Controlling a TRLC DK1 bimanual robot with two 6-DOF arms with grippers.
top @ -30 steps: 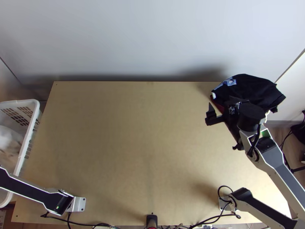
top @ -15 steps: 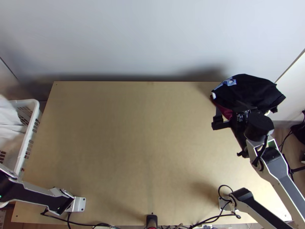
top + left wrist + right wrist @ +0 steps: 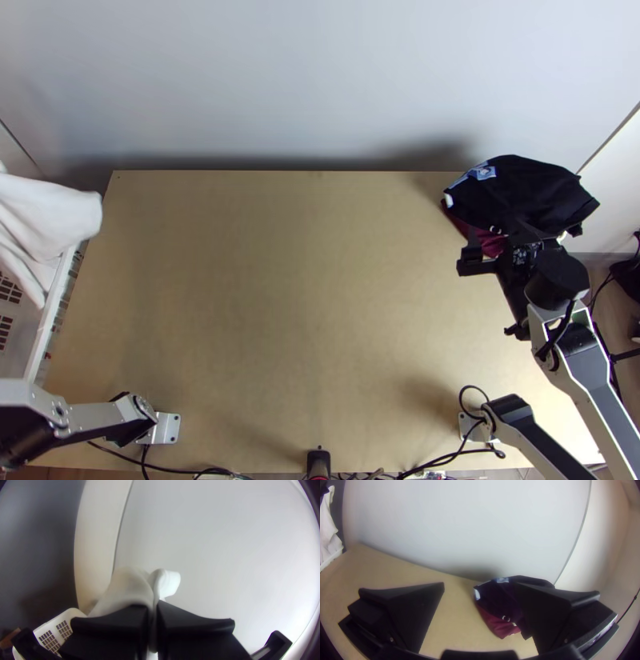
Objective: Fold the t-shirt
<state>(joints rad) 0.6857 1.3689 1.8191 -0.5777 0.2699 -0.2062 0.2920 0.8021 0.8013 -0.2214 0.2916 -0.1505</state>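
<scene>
Left pincer [image 3: 152,608]: clenched on white cloth [image 3: 50,212], top view's upper left. Right pincer [image 3: 497,232]: spread apart, beside dark cloth [image 3: 524,188], upper right.

Left arm [image 3: 88,414]: base mount [image 3: 164,429] on table's [image 3: 304,296] near left corner, silver-grey link runs low from it out past table's left edge. Left gripper [image 3: 152,605]: flat black fingers [image 3: 110,626] brought together, tips nearly meeting. Right arm [image 3: 590,360]: base near table's near right corner, forearm angles inward over table's right side, black wrist joint [image 3: 558,280] above that side. Right gripper [image 3: 497,232]: points to table's far right corner, fingers [image 3: 415,603] spread wide apart.
</scene>
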